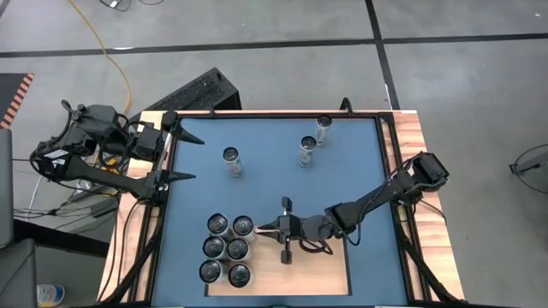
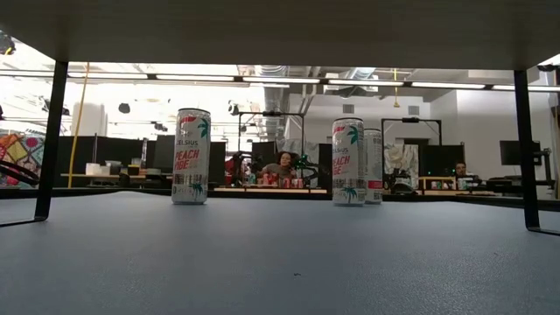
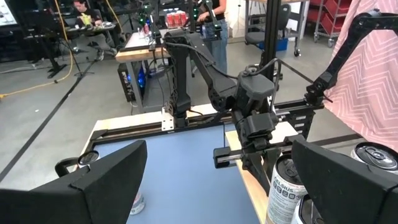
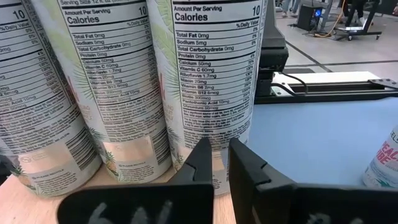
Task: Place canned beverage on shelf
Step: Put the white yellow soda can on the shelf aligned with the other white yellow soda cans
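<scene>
Several white-and-silver beverage cans [image 1: 227, 250] stand upright in a tight cluster on the left part of the pale wooden shelf [image 1: 321, 267]. My right gripper [image 1: 259, 228] reaches in level from the table's right, shut, with its tips at the far right can of the cluster [image 1: 243, 226]. In the right wrist view the tips [image 4: 216, 152] stand low in front of that can's nutrition label [image 4: 211, 68]. Three more cans [image 1: 232, 161] [image 1: 307, 150] [image 1: 323, 128] stand upright on the blue surface farther back. My left gripper [image 1: 197, 159] waits open at the table's left edge. My right gripper's shut fingertips [image 4: 202, 152] point level from the table's right at the lower side wall [image 4: 214, 134] of the far right can, which stands upright on the shelf. I cannot tell whether the tips touch the wall or stop just short of it.
Black frame rails [image 1: 390, 171] and narrow wooden strips run along the table's left and right sides. The shelf's right half [image 1: 325, 274] is bare wood. Open blue surface [image 1: 274, 188] lies between the shelf and the three far cans. People sit at desks in the room beyond.
</scene>
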You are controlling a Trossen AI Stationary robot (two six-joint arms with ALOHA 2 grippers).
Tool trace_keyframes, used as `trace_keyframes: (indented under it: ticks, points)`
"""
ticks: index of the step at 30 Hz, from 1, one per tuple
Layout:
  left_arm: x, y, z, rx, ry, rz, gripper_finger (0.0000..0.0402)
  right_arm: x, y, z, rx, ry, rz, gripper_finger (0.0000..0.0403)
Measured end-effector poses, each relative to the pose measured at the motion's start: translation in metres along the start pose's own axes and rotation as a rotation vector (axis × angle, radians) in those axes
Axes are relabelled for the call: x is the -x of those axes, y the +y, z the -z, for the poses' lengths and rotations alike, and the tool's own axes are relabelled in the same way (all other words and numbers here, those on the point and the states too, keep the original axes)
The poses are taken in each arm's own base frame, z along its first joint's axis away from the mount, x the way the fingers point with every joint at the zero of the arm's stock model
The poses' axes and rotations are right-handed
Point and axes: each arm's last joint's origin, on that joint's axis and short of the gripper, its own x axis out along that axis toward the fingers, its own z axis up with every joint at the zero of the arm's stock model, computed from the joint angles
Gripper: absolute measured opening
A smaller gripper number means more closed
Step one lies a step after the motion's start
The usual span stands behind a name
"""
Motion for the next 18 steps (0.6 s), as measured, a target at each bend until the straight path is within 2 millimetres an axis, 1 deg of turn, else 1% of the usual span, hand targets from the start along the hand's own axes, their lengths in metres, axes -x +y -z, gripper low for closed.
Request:
trace_keyframes:
  ticks: [8, 18]
  points:
    - [0.0000, 0.0000, 0.0000, 0.000, 0.000, 0.000, 0.0387, -0.0029, -0.0061, -0.0011, -0.004, -0.001, -0.002, 0.0034]
    - [0.0000, 0.0000, 0.0000, 0.000, 0.000, 0.000, 0.0387, -0.0030, -0.0062, -0.0014, -0.006, -0.003, -0.008, 0.0034]
